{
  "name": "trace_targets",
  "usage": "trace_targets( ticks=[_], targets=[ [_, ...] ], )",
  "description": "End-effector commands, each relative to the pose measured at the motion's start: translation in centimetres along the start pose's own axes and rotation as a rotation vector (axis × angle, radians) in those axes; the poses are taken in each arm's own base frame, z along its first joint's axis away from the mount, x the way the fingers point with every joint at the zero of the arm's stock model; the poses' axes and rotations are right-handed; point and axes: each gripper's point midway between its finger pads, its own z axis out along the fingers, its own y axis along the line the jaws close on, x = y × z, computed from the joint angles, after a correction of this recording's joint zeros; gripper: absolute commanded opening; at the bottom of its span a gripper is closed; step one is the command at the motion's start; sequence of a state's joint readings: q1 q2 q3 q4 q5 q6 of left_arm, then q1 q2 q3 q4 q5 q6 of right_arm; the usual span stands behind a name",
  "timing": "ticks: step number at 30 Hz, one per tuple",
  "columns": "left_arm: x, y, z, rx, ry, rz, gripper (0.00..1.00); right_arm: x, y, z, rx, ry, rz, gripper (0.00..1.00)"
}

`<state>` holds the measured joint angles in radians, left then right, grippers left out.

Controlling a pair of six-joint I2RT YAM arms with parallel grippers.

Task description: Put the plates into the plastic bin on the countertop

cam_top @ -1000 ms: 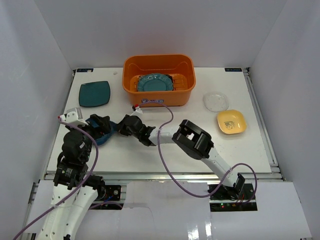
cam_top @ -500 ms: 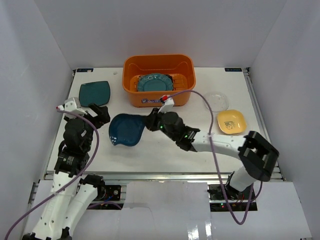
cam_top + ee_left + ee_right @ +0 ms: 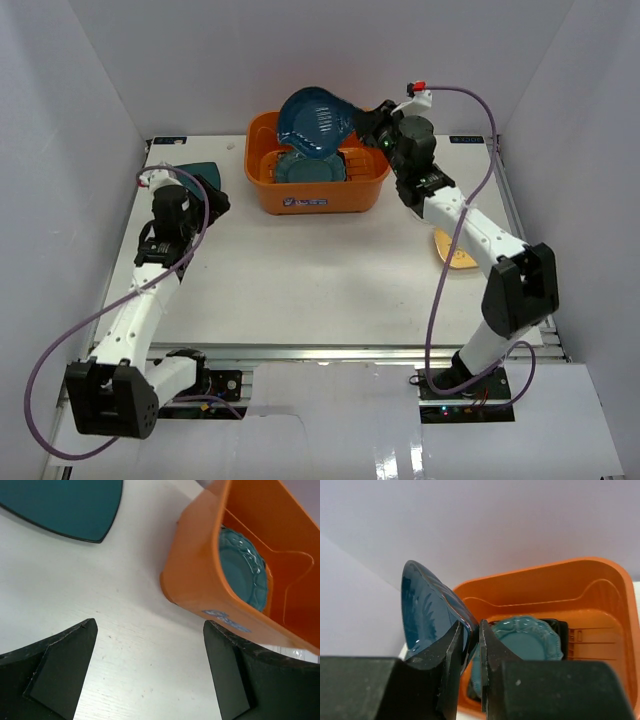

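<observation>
Tilted blue plate [image 3: 315, 122] clamped in right tool [image 3: 474, 632] above orange bin [image 3: 350, 195], left tool [image 3: 150, 625] apart

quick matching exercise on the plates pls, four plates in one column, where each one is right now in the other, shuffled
Plates:
1. blue plate
2. scalloped teal plate
3. dark teal square plate
4. yellow plate

Places:
A. lying flat inside the orange bin
B. on the table, left of the bin
C. gripped by its edge in the right gripper, tilted above the bin
D. on the table right of the bin, partly hidden by the right arm

Pairs: 1-C, 2-A, 3-B, 4-D
</observation>
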<state>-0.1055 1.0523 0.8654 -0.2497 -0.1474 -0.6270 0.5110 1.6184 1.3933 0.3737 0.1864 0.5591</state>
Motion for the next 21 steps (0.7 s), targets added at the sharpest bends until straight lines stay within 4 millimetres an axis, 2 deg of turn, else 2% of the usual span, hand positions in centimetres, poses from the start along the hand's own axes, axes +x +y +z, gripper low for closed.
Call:
trace_targets(
  ticks=[1,2,3,4,5,6,7,9,10,11,14,17,20,21],
  targets=[
    [-1.8,0.3,1.5,0.041,0.012,-0.127,0.98,-0.8,0.1,3.3,-0.065,0.011,0.104,0.08],
    [-2.0,2.6,2.8,-0.007,0.029,-0.167,0.97,-1.9,-0.3,4.2,-0.069,-0.002,0.117,0.08],
    [-1.7,3.3,3.4,-0.014,0.052,-0.200,0.97,-1.8,-0.7,4.8,-0.067,0.006,0.129,0.08],
    [-1.6,4.3,4.0,-0.038,0.059,-0.217,0.97,0.0,-2.1,5.9,-0.044,0.046,0.138,0.08],
    [-1.8,5.9,4.6,-0.077,0.052,-0.242,0.97,-0.8,-2.2,6.5,-0.048,0.037,0.152,0.08],
    [-0.9,7.3,5.5,-0.109,0.071,-0.261,0.97,-0.3,-2.7,7.0,-0.038,0.045,0.155,0.08],
    [-0.7,8.0,5.8,-0.123,0.076,-0.279,0.97,1.1,-4.0,7.8,-0.011,0.074,0.155,0.08],
    [-0.7,10.1,6.5,-0.165,0.060,-0.303,0.97,1.6,-4.7,8.4,0.002,0.088,0.163,0.08],
    [-0.3,11.0,7.1,-0.175,0.068,-0.317,0.97,2.7,-5.5,8.8,0.018,0.106,0.168,0.08],
    [-0.7,12.1,7.3,-0.188,0.053,-0.332,0.97,3.3,-6.2,8.8,0.033,0.118,0.172,0.08],
    [-0.7,14.1,8.7,-0.206,0.050,-0.370,0.97,5.5,-7.9,9.0,0.066,0.153,0.175,0.08],
    [-0.6,15.9,10.4,-0.220,0.051,-0.389,0.98,6.7,-8.8,9.1,0.071,0.184,0.178,0.08],
    [-0.4,16.8,12.0,-0.196,0.067,-0.386,0.98,8.4,-9.7,9.0,0.086,0.221,0.178,0.12],
    [-0.5,16.9,12.4,-0.194,0.065,-0.378,0.98,8.7,-10.0,8.9,0.087,0.230,0.179,0.18]
  ],
)
